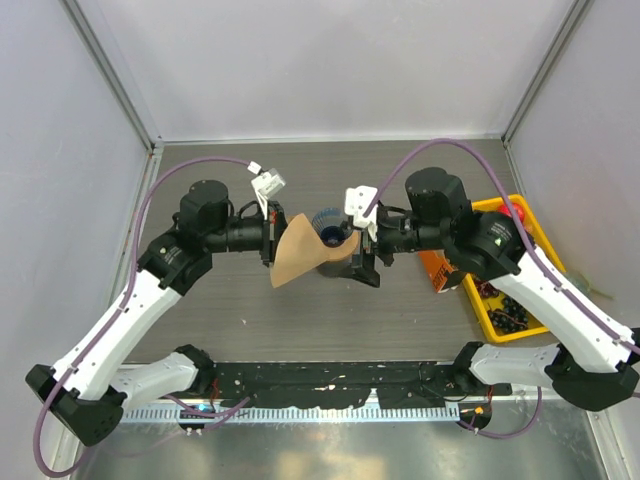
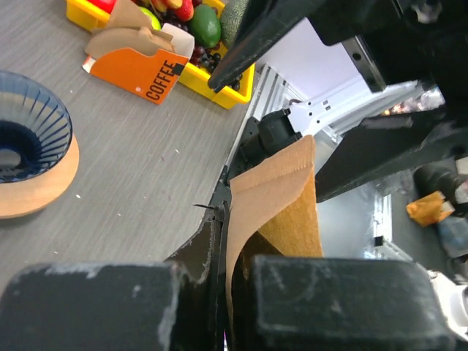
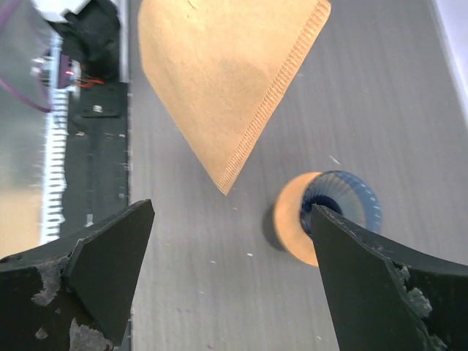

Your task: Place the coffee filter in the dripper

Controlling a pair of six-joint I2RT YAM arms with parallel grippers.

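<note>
My left gripper [image 1: 270, 240] is shut on the coffee filter [image 1: 296, 250], a tan paper fan held in the air just left of the dripper [image 1: 331, 232]. The filter also shows in the left wrist view [image 2: 281, 197] pinched between the jaws, and in the right wrist view [image 3: 227, 80]. The dripper is a dark blue ribbed cone with a wooden ring; it shows in the left wrist view [image 2: 33, 146] and in the right wrist view [image 3: 333, 212]. My right gripper [image 1: 365, 260] is open and empty, just right of the dripper and above the table.
An orange cardboard coffee box [image 2: 135, 69] lies right of the dripper, beside a yellow tray [image 1: 500, 300] of toy fruit at the table's right edge. The two arms nearly meet over the table's middle.
</note>
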